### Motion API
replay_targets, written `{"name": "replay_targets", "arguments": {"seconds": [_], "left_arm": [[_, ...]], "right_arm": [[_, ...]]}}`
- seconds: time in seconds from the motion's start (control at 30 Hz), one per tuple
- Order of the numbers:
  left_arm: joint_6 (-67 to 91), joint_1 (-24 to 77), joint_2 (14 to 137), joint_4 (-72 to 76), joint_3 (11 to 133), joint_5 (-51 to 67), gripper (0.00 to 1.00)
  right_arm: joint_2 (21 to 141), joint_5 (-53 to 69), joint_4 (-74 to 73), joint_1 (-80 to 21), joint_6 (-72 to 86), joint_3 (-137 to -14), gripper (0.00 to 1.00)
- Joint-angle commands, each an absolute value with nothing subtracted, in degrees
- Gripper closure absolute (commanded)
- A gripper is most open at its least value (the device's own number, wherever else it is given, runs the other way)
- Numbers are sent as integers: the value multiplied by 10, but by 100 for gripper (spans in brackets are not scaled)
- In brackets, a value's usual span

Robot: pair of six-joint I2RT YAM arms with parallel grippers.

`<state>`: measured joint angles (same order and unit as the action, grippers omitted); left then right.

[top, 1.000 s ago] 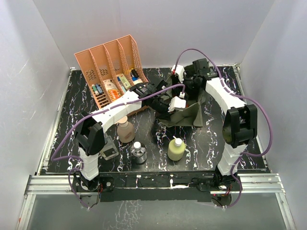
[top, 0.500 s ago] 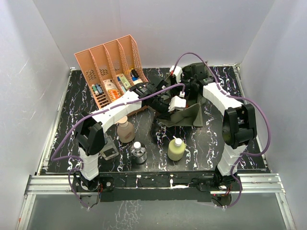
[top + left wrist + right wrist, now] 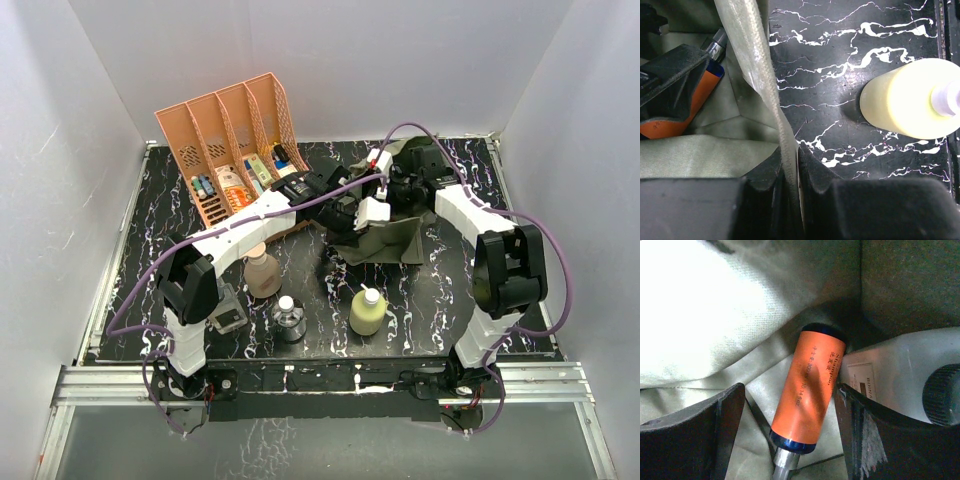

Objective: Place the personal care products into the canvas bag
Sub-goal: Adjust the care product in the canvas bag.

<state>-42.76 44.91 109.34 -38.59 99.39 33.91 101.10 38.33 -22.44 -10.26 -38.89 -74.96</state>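
Around the canvas bag (image 3: 395, 243) spreads a black table (image 3: 150, 230) veined with white, closed in by plain white walls (image 3: 420, 60) behind it and on both sides. Behind and to the left of the bag stands a salmon slotted rack (image 3: 225, 130) with small colourful boxes in its slots. On the near side of the bag, toward the arm bases, the yellow white-capped bottle (image 3: 367, 311), the tan bottle (image 3: 263, 273) and the small clear round bottle (image 3: 289, 319) stand upright, apart from one another. The left arm stretches from its base to the bag's near-left rim, where the left fingers (image 3: 840, 200) are clenched on the fabric edge, which runs up between them. The right arm bends over the bag from the right and dips its wrist into the opening. There the right fingers (image 3: 695, 435) stand spread inside the bag, grasping nothing. Between them, on the bag's floor, lies the orange-and-blue pump bottle (image 3: 810, 390). The white bottle (image 3: 890, 375) lies just beside it.
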Motion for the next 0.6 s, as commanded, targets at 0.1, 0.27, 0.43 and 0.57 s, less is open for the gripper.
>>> {"name": "replay_targets", "arguments": {"seconds": [0.1, 0.27, 0.43, 0.57], "left_arm": [[-423, 450, 1080, -393, 994, 336, 89], [-422, 450, 1083, -394, 998, 340, 89], [-424, 450, 1086, -394, 1004, 336, 89], [-423, 450, 1086, -393, 1007, 336, 89]], "right_arm": [[990, 396, -266, -98, -359, -801, 24], [993, 413, -286, -102, -355, -855, 23], [974, 413, -323, -107, -412, -844, 22], [967, 399, -366, -107, -470, -821, 23]]}}
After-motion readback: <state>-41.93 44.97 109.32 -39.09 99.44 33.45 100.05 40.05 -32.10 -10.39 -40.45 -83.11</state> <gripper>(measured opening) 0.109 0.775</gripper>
